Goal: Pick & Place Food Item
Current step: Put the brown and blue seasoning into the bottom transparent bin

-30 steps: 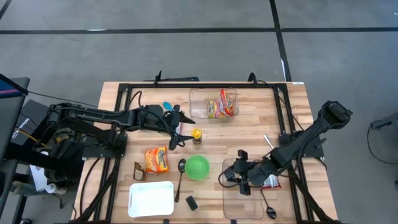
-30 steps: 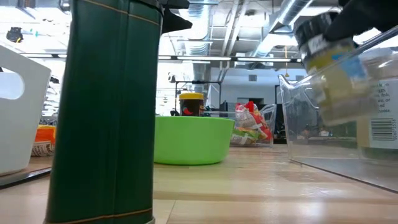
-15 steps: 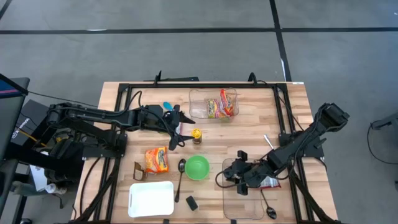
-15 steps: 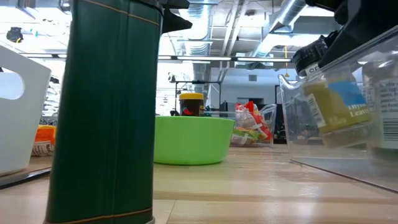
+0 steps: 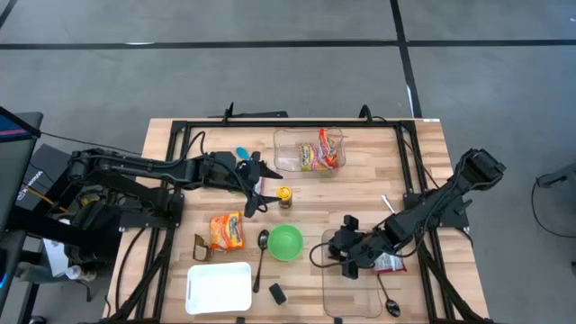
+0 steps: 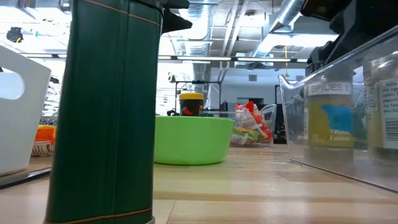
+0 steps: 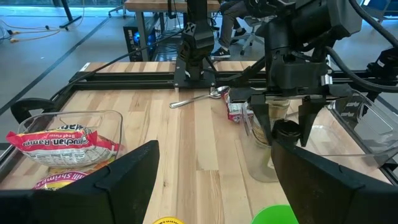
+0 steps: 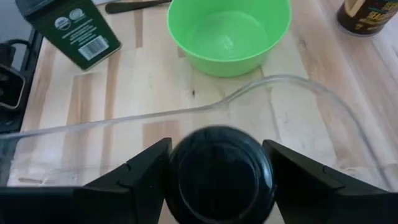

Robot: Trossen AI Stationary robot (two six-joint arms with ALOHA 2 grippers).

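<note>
Low view shows what has just changed: the spice jar [image 6: 331,117], tilted and hanging in the air a second ago, now stands upright on the floor of the clear bin [image 6: 348,163], so the placing looks all but done and only the release and retreat seem left. In the high view that bin lies at about five o'clock on the counter [image 5: 423,157], just beside the green bowl [image 5: 285,242]. The right claw [image 5: 352,256] sits over the jar, its fingers [image 8: 143,167] parted a little wider than before and flanking the black lid; whether they still touch it I cannot tell. The left claw [image 5: 256,187] waits wide open and empty near the counter's centre, close to a yellow-capped jar [image 5: 284,195].
</note>
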